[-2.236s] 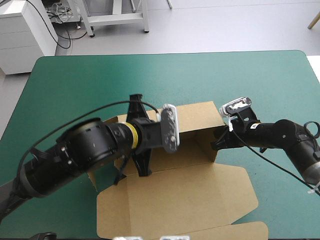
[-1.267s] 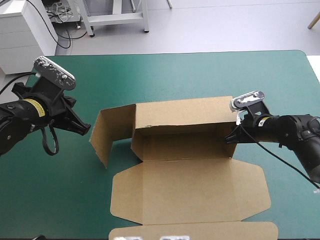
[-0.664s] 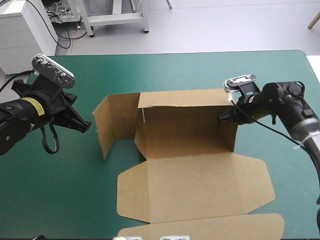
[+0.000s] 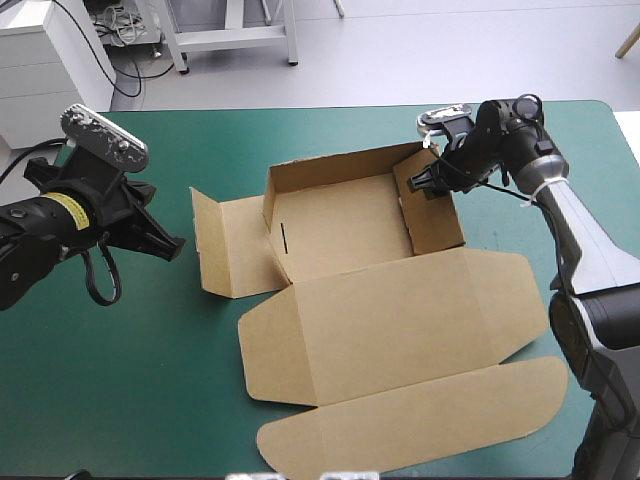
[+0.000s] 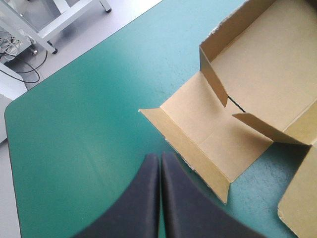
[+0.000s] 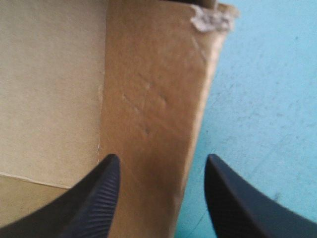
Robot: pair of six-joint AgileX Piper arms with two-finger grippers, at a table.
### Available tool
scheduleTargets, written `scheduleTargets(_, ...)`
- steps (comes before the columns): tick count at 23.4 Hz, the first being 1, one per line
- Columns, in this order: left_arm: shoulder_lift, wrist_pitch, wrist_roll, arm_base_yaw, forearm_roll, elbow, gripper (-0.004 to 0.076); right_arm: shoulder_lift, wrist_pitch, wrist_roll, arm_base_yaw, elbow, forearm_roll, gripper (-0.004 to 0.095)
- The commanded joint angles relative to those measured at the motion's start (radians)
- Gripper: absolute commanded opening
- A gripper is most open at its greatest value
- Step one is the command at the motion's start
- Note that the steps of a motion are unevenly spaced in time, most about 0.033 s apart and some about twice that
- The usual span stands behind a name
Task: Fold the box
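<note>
Worktop (image 4: 330,130) is the teal-green covered one with rounded far corners. Sitting on it, roughly in the middle and skewed a bit, is the brown box (image 4: 345,225). It's an open tray right now, floor flat on the cover, far and right walls raised. The lid (image 4: 400,320) lies flat and spreads toward the near edge, and its tuck flap (image 4: 420,420) gets close to that edge on the left side. A side flap (image 4: 235,250) sprawls out toward the left edge, its end panel tipped up.
</note>
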Motion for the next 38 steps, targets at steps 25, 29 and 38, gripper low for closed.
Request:
scheduleTargets(25, -0.018, -0.024, -0.055, 0.002, 0.005, -0.019, -0.0008, -0.165, 0.018, 0.013, -0.002, -0.145, -0.08, 0.0723)
scheduleTargets(29, -0.018, -0.001, -0.101, 0.002, 0.005, 0.017, -0.0008, -0.048, 0.018, 0.013, -0.002, -0.145, -0.073, 0.0723)
scheduleTargets(38, -0.018, -0.015, -0.101, 0.002, 0.005, 0.09, -0.0008, 0.093, 0.018, -0.01, -0.002, -0.145, -0.021, 0.0722)
